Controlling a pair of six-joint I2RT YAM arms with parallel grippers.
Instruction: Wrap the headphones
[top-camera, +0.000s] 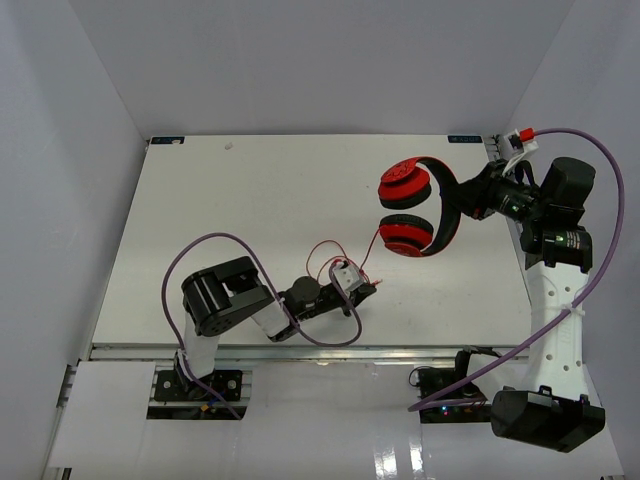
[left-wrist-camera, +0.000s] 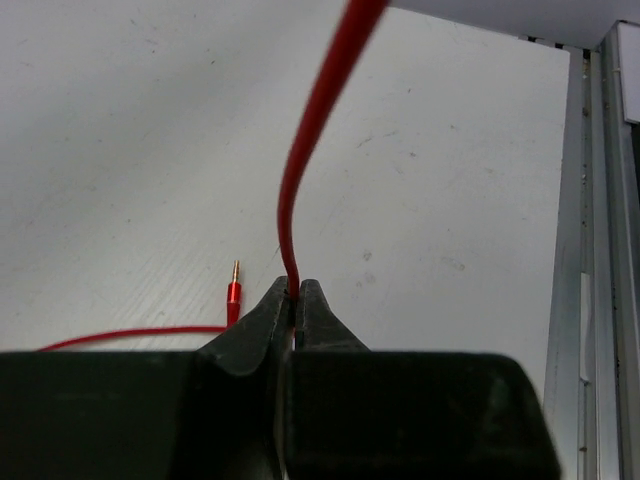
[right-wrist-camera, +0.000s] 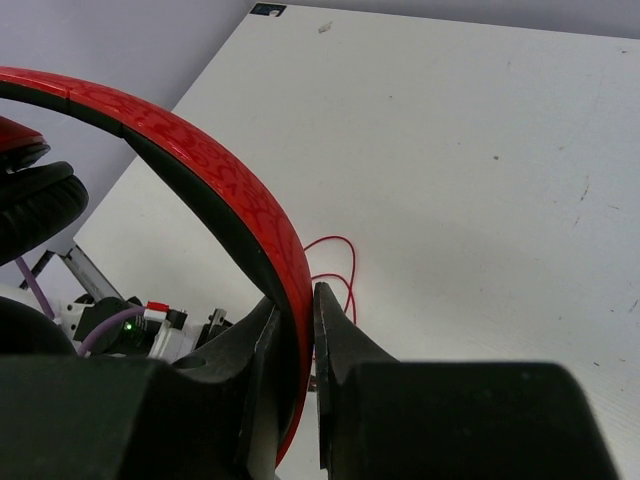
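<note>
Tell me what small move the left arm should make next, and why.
Probably carry the cord toward the headband to start the first turn. The left end effector is shut on the cord, its plug lying beside it. The right end effector grips the headband, and slack cord lies looped on the table between them.

Red over-ear headphones (top-camera: 405, 236) with a black-lined, patterned red headband (right-wrist-camera: 230, 190) are held up over the far right part of the white tabletop (top-camera: 250, 200). The band is pinched between the fingers of the right end effector (top-camera: 468, 200). The two round red ear cups (top-camera: 403, 183), black-padded, point left. A thin red cord (top-camera: 322, 250) runs from the nearer cup down to loose loops on the tabletop, where the left end effector (top-camera: 368, 290) is clamped on it. Its gold-tipped red plug (left-wrist-camera: 234, 292) lies flat nearby.
</note>
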